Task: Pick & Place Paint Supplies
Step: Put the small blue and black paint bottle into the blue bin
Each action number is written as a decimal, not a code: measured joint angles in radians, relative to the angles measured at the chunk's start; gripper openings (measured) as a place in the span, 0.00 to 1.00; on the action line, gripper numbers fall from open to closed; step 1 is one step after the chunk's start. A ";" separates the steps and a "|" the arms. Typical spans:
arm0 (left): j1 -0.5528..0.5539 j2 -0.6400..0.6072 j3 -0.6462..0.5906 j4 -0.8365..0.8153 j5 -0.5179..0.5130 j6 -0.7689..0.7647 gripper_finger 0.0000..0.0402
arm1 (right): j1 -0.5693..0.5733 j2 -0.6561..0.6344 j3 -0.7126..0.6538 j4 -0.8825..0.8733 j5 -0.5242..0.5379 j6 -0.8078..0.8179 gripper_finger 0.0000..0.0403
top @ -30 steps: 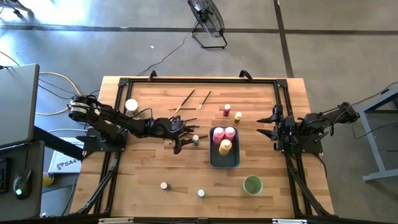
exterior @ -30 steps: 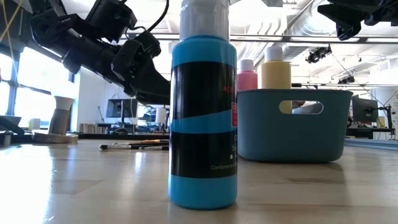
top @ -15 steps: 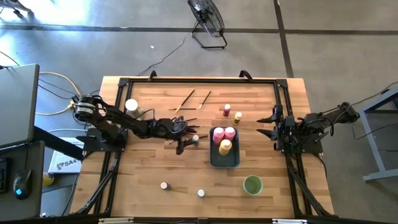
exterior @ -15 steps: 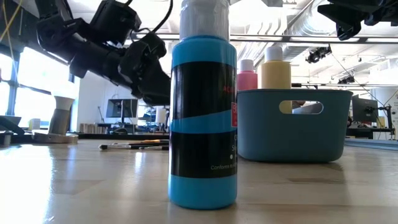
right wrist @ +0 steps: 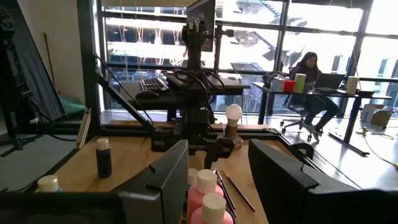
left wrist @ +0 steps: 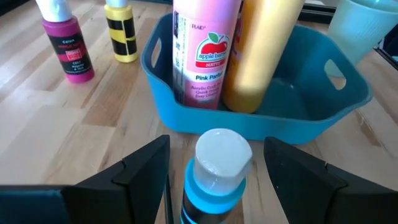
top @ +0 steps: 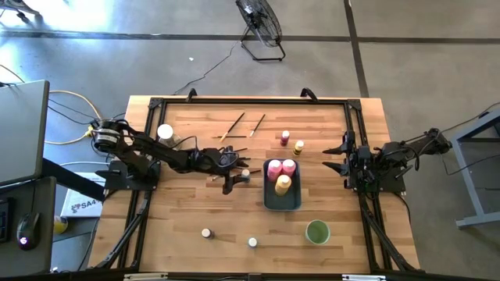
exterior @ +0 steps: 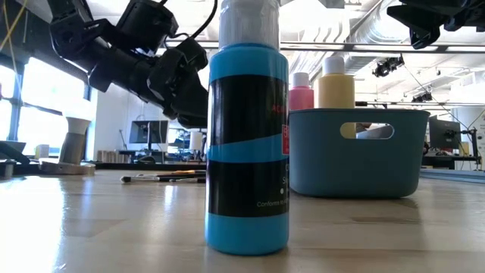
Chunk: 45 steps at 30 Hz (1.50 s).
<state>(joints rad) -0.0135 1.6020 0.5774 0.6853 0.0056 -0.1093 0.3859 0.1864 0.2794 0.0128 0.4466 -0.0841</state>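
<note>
My left claw [left wrist: 214, 171] hangs open at the middle of the table [top: 195, 211], its two fingers [left wrist: 140, 168] standing either side of a small blue bottle [left wrist: 214, 168] with a pale cap, not touching it. That bottle stands upright just left of the blue-grey tray [top: 293, 199]. Inside the tray stand two pink bottles [left wrist: 202, 53] and a yellow bottle [left wrist: 258, 53]. Beyond the tray, on bare wood, stand a magenta bottle [left wrist: 65, 40] and a small yellow bottle with black bands [left wrist: 121, 31]. Thin brushes [top: 238, 122] lie at the far side of the table. Two small pale-capped jars [top: 206, 232] sit near the front edge, and a green cup [top: 317, 232] to their right. My right claw [top: 337, 156] waits part open at the right edge, holding nothing.
</note>
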 joint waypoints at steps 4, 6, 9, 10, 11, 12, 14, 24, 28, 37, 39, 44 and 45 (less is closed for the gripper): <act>0.000 0.000 0.000 0.000 0.007 0.000 0.64 | 0.000 0.000 0.000 0.000 0.000 0.000 0.40; 0.000 0.000 0.000 -0.001 0.007 0.000 0.64 | 0.000 0.000 0.000 0.000 0.000 0.000 0.40; 0.000 0.000 0.000 -0.004 0.007 0.000 0.64 | 0.000 0.000 0.000 0.000 0.000 0.000 0.40; 0.000 0.000 0.000 -0.007 0.007 -0.001 0.64 | 0.000 0.000 0.000 0.000 0.000 0.000 0.40; 0.000 0.000 0.000 -0.008 0.006 -0.005 0.64 | 0.000 0.000 0.000 0.000 0.000 0.000 0.40; 0.000 0.000 0.000 -0.007 0.006 -0.008 0.64 | 0.000 0.000 0.000 0.000 0.000 0.000 0.40; 0.000 0.000 0.000 -0.003 0.006 -0.008 0.64 | 0.000 0.000 0.000 0.000 0.000 0.000 0.40; 0.000 0.046 0.000 0.047 0.027 -0.027 0.64 | 0.000 0.000 0.000 0.000 0.000 0.000 0.40; 0.000 0.073 0.000 0.070 0.030 -0.027 0.64 | 0.000 0.000 0.000 0.000 0.000 0.000 0.40; 0.000 0.074 0.000 0.082 0.030 -0.027 0.64 | 0.000 0.000 0.000 0.000 0.000 -0.017 0.40; 0.000 0.074 0.000 0.084 0.030 -0.027 0.64 | 0.000 0.000 0.000 0.000 0.000 -0.018 0.40; 0.000 0.074 0.000 0.116 0.031 -0.027 0.64 | 0.000 0.000 0.000 0.000 0.000 -0.018 0.40; 0.000 0.074 0.000 0.121 0.035 -0.027 0.64 | 0.000 0.000 0.000 0.000 0.000 -0.018 0.40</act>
<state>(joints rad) -0.0135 1.6764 0.5774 0.8067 0.0403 -0.1360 0.3862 0.1860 0.2794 0.0123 0.4469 -0.1024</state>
